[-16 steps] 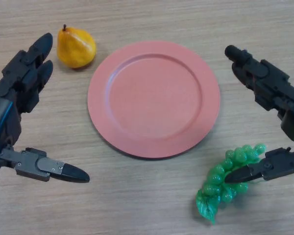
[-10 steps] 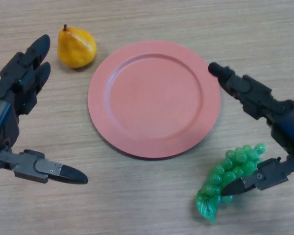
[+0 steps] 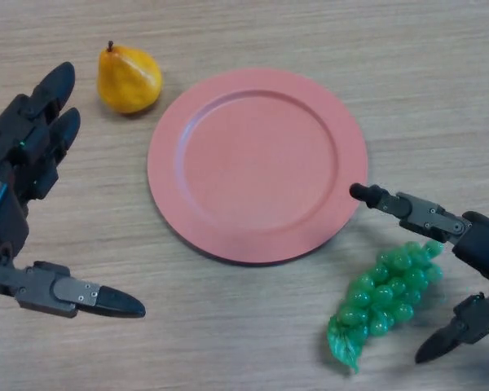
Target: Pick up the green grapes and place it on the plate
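Observation:
The green grapes lie on the table at the lower right, just below the rim of the empty pink plate. My right hand is open over the grapes' right end. Its fingers reach along the far side of the bunch, near the plate's rim. Its thumb is on the near side, apart from the fruit. My left hand is open and empty at the left edge, fingers pointing up toward the pear.
A yellow pear sits upright-ish at the upper left, beside the plate and close to my left hand's fingertips. The table is light wood.
My right hand has swung down from beside the plate to straddle the grapes. Its thumb has moved off the bunch to the lower right. My left hand has barely shifted.

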{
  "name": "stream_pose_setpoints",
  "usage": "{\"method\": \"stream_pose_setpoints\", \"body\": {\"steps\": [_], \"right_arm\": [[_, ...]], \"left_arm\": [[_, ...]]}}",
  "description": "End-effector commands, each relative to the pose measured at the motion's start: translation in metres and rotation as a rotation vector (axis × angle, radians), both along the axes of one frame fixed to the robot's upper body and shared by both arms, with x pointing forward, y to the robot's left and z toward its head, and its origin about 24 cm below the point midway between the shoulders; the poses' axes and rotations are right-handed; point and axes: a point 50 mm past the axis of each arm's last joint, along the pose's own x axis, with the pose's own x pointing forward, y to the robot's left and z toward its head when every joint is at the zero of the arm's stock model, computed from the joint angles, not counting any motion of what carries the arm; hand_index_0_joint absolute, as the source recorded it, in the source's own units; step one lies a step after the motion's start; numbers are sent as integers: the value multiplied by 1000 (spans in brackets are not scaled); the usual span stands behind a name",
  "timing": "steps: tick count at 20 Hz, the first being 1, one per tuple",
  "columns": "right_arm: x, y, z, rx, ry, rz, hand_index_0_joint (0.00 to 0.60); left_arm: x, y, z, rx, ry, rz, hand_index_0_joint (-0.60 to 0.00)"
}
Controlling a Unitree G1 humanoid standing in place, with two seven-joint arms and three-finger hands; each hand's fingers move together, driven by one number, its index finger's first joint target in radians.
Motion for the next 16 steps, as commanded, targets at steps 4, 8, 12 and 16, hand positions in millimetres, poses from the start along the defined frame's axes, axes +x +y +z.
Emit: {"method": "stream_pose_setpoints", "body": {"steps": [4, 8, 12, 16], "right_arm": [[10, -23, 19, 60, -153, -65, 0], [12, -24, 18, 193, -135, -115, 450], [14, -24, 3, 219, -173, -189, 600], [13, -29, -5, 41, -278, -176, 600]], "left_arm": [[-14, 2, 26, 64, -191, -5, 0], [-15, 4, 25, 81, -185, 1, 0], [-13, 2, 24, 111, -180, 1, 0], [-13, -1, 21, 112, -191, -14, 0]]}}
